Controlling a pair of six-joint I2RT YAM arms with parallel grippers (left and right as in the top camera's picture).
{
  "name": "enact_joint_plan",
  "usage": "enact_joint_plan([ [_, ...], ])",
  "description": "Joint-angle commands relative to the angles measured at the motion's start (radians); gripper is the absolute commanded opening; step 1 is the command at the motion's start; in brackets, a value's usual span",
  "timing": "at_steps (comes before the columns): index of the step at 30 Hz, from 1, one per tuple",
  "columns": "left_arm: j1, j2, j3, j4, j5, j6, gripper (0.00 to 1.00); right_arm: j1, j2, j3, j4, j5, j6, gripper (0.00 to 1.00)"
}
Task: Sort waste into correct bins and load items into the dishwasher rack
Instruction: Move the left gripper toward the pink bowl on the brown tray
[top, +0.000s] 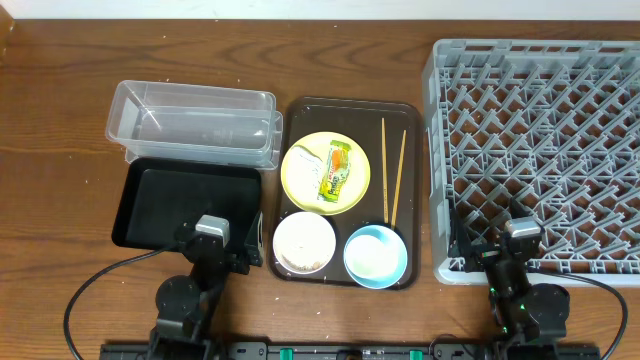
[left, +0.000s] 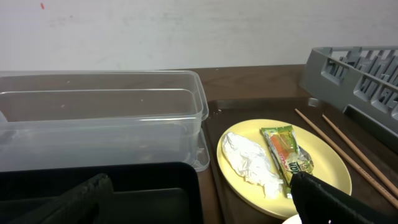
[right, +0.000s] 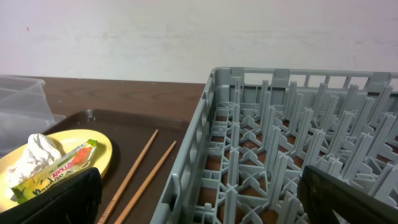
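Note:
The pale-yellow plate (top: 325, 172) lies on the brown serving tray (top: 296, 110) and carries the green-and-orange wrapper (top: 337, 170) and the crumpled white tissue (top: 305, 165). Both also show in the left wrist view: wrapper (left: 285, 149), tissue (left: 249, 160). Two chopsticks (top: 393, 170) lie to the right of the plate. The white bowl (top: 304, 243) and the light-blue bowl (top: 376, 256) sit in front. Rice grains are too small to tell. My left gripper (top: 212, 240) is open over the black tray (top: 185, 205). My right gripper (top: 520, 240) is open at the front-left corner of the grey rack (top: 540, 150).
The clear tub (top: 190, 120) stands behind the black tray, to the left of the serving tray. The rack's near wall (right: 186, 180) stands right beside the chopsticks (right: 134, 171). A pale wall closes off the back of the table.

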Motion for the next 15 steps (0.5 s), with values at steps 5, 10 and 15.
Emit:
enact_joint_plan([
  [5,0.005,0.001,-0.028,-0.013,0.011,0.013,0.94,-0.016,0.000,-0.004,0.000,0.006,-0.006,0.99],
  [10,0.005,0.001,-0.028,-0.013,0.011,0.013,0.94,-0.016,0.000,-0.004,0.000,0.006,-0.006,0.99],
  [15,0.005,0.001,-0.028,-0.007,0.005,0.014,0.94,-0.016,0.000,-0.004,0.019,0.010,-0.007,0.99],
])
